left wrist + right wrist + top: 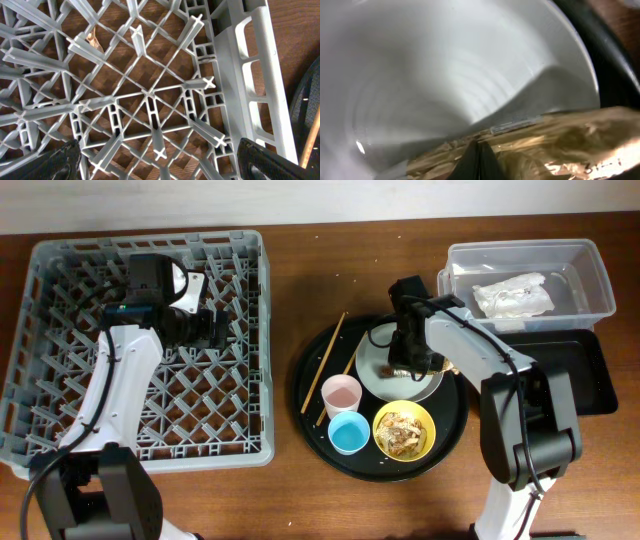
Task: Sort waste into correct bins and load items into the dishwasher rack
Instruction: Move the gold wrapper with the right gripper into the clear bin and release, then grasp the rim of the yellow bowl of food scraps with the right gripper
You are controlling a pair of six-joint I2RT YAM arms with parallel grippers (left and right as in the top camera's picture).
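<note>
My right gripper (405, 366) is down on the pale plate (372, 370), which lies on the round black tray. In the right wrist view its fingers (479, 159) are pressed together on the gold-brown wrapper (560, 145), which lies on the plate (445, 65). My left gripper (216, 330) hangs open and empty over the grey dishwasher rack (60, 340); its fingers (160, 167) frame the rack's lattice floor (150, 95). The yellow bowl (404, 430) holds food scraps. The pink cup (341, 394), the blue cup (348, 432) and the chopsticks (331, 354) are on the round tray. The crumpled napkin (512, 298) lies in the clear tub (592, 275).
The round black tray (310, 395) sits between the rack and the bins. The shallow black rectangular tray (575, 370) lies in front of the clear tub at the right. A chopstick tip (310, 145) shows past the rack's wall in the left wrist view.
</note>
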